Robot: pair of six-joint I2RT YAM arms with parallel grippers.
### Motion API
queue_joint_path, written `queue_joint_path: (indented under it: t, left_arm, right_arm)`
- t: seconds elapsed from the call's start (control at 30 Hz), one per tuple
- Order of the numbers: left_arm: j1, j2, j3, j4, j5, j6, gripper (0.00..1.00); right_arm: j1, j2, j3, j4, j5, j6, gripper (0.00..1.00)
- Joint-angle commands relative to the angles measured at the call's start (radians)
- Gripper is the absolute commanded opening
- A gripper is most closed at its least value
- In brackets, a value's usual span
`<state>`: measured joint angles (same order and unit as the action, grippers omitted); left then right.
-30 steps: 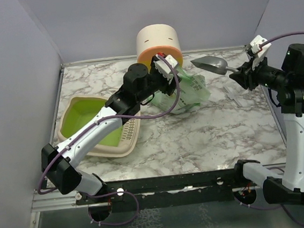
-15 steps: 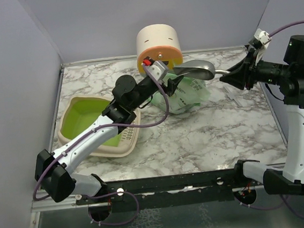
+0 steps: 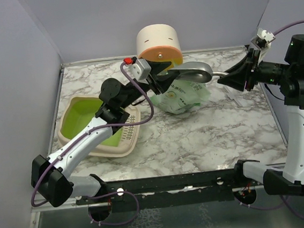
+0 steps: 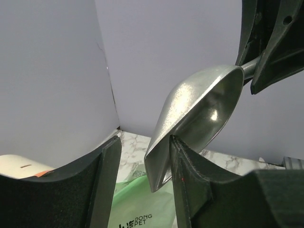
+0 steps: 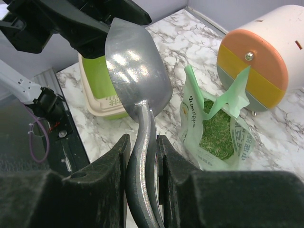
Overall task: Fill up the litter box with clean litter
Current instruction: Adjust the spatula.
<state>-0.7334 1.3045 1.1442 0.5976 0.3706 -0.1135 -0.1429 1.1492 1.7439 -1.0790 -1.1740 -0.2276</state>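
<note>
Presently listed: right gripper (image 5: 142, 142), clamped on the handle of a grey metal scoop (image 5: 137, 66), which is held in the air. Left gripper (image 4: 142, 156): its fingers are kept apart, and the scoop's front lip is set between them, close against one finger. Litter box (image 3: 79, 113): laid flat at the left of the marble table (image 3: 208, 135). Clean litter (image 5: 216, 130): seen as green granules inside the open mint-green bag (image 3: 185, 95), which is placed just before a cream cylinder (image 3: 158, 42).

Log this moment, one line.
right fingers: shut on scoop handle | left fingers: open, astride scoop tip | bag: open | litter box: no litter seen
</note>
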Motion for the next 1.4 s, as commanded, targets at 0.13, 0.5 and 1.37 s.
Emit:
queue_joint_path:
  t: [0.13, 0.5, 1.37]
  left_arm:
    - [0.042, 0.015, 0.032, 0.051, 0.155, -0.151, 0.46]
    - [0.052, 0.0, 0.043, 0.082, 0.148, -0.198, 0.42]
    - [0.211, 0.131, 0.0, 0.215, 0.011, -0.763, 0.0]
  right_arm:
    - [0.006, -0.028, -0.001, 0.131, -0.1, 0.103, 0.01]
    - [0.006, -0.028, -0.019, 0.171, -0.125, 0.136, 0.01]
    - [0.006, -0.082, -0.118, 0.269, 0.03, 0.085, 0.71]
